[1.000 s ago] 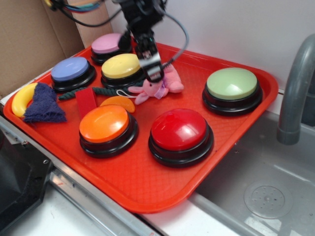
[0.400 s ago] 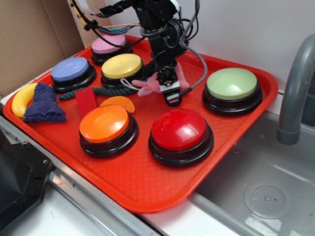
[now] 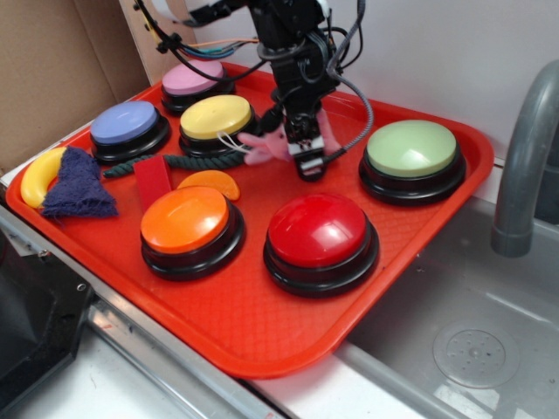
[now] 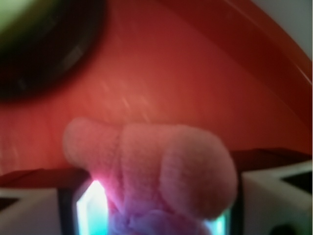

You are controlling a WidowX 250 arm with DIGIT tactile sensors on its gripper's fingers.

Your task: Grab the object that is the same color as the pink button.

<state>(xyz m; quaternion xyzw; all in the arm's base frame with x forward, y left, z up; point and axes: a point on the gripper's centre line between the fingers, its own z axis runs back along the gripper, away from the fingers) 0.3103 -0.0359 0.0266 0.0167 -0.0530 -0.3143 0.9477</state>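
The pink button (image 3: pixel 190 78) sat at the tray's (image 3: pixel 262 336) far left corner. The pink bunny (image 3: pixel 266 147) lay mid-tray beside the yellow button (image 3: pixel 215 118), and my gripper (image 3: pixel 303 155) was squeezed around it; I judged a firm hold and straight lift best.

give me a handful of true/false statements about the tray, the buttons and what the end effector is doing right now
1. The end effector is closed around the pink plush bunny. True; the wrist view shows the plush between the fingers.
2. The pink button sits at the tray's near edge. False; it is at the far corner, behind the yellow button.
3. The orange slice toy lies behind the orange button. True.
4. The green button is being pressed by the arm. False; nothing touches it.
5. The banana is on the red button. False; it lies at the tray's left edge beside the blue cloth.
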